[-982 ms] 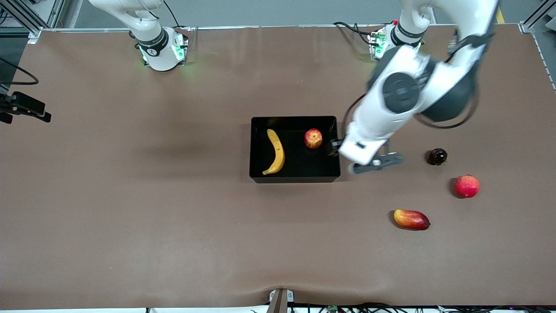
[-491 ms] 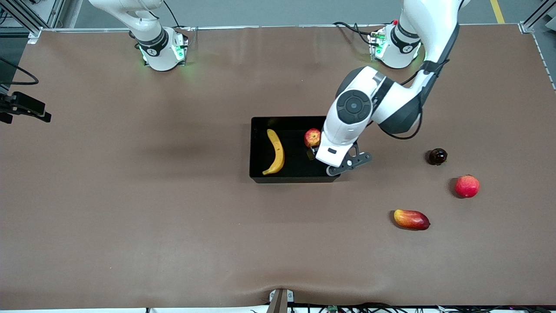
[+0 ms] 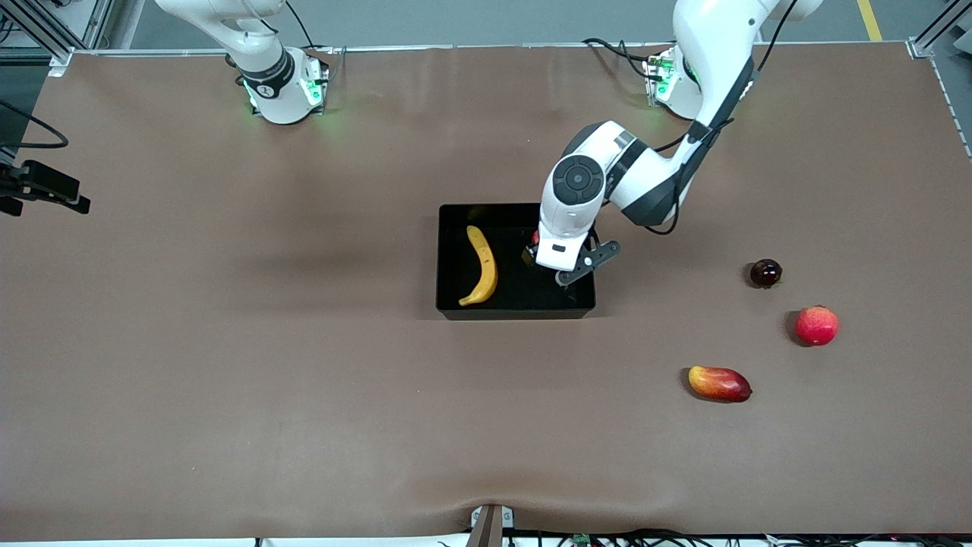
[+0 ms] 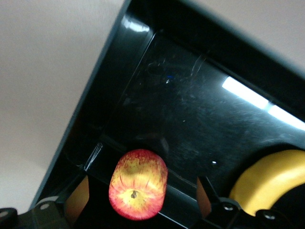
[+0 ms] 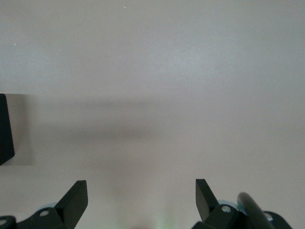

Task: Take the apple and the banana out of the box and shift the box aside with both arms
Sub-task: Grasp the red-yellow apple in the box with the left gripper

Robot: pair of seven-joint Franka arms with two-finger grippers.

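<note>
Front view, box: the box [image 3: 456, 304] sits mid-tabletop with the banana [image 3: 483, 266] inside along its 9 o'clock wall.
Front view, apple: almost wholly hidden under the left arm's wrist; only a red sliver shows at the wrist's edge, toward the box's 2 o'clock corner.
Front view, left tool: the left tool [image 3: 541, 262] hangs over that corner of the box, still above the walls.
Front view, right arm: waits at its base; its tool shows at this view's left edge.
Front view, other fruit: a mango [image 3: 719, 383], a red fruit [image 3: 817, 325] and a dark fruit [image 3: 765, 273] lie well apart from the box, toward the left arm's end.
Left wrist view, tool state: fingers [image 4: 76, 202] spread wide, released, with the apple [image 4: 138, 184] between them and untouched.
Left wrist view, apple: the apple sits about midway between the two fingers.
Left wrist view, risk: the wall is just beside the apple, so a finger may catch the wall and drag the box.
Right wrist view, right tool: the right tool [image 5: 141, 198] is released, empty, over bare tabletop.
</note>
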